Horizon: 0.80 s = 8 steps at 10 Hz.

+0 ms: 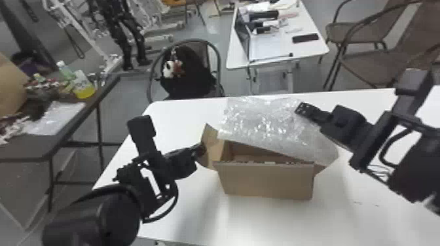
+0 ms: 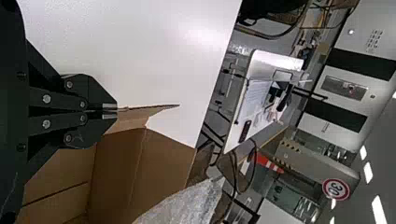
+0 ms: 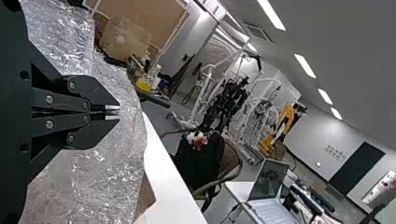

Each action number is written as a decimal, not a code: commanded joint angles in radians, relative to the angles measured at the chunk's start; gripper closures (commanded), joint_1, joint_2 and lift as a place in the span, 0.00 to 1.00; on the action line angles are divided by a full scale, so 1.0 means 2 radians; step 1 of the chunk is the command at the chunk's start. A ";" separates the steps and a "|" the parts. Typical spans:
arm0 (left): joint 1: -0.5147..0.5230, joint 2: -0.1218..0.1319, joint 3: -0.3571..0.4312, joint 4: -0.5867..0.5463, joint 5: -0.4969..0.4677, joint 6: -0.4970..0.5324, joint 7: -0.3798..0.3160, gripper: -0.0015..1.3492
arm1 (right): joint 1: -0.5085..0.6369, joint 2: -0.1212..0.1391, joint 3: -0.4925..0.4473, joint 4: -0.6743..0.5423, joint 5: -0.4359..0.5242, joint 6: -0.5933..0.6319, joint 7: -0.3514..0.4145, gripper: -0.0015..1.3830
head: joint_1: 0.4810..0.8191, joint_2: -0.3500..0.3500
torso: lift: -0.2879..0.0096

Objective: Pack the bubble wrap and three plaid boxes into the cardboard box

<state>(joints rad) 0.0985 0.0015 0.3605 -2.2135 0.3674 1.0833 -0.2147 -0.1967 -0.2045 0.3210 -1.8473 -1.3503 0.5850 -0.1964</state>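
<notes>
Bubble wrap (image 1: 262, 121) is lying at the fingers of the right gripper (image 3: 113, 113), which are closing to a narrow gap; whether a fold of wrap is sitting between them cannot be told. From this gripper the sheet is spreading left and nearward, draping over the far and right parts of the opening of the cardboard box (image 1: 265, 180), its far portion extending beyond the box. The box is standing upright and open on the white table (image 1: 268, 219). At its left side, a raised flap (image 2: 140, 114) is being pinched at the edge by the left gripper (image 2: 111, 110), apparently for keeping the opening wide. Packing is seemingly remaining incomplete: the wrap is resting across the box, still needing to be tucked in. The wrap is partly covering the interior, leaving the plaid boxes' progress undeterminable.
</notes>
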 commanded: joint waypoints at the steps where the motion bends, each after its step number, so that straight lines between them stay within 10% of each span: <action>1: 0.001 -0.002 0.000 0.000 0.000 0.000 0.000 0.90 | 0.002 0.005 0.007 0.027 -0.016 -0.007 0.000 0.93 | 0.52 0.96 | 0.47; 3: 0.002 -0.002 0.001 0.000 0.000 0.000 0.000 0.90 | -0.006 0.011 0.006 0.045 -0.023 0.023 0.006 0.73 | 0.58 0.97 | 0.47; 5: 0.002 -0.002 0.002 0.000 0.002 -0.002 0.000 0.90 | -0.025 0.026 -0.025 0.042 0.039 0.083 0.075 0.09 | 0.59 0.99 | 0.47; 8: 0.007 -0.002 0.007 -0.001 0.009 -0.009 0.000 0.90 | -0.037 0.023 -0.111 -0.070 0.193 0.159 0.149 0.09 | 0.46 0.96 | 0.47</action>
<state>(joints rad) 0.1096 0.0015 0.3719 -2.2135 0.3807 1.0693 -0.2148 -0.2738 -0.1522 0.1260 -1.9500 -1.0112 0.8874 0.0974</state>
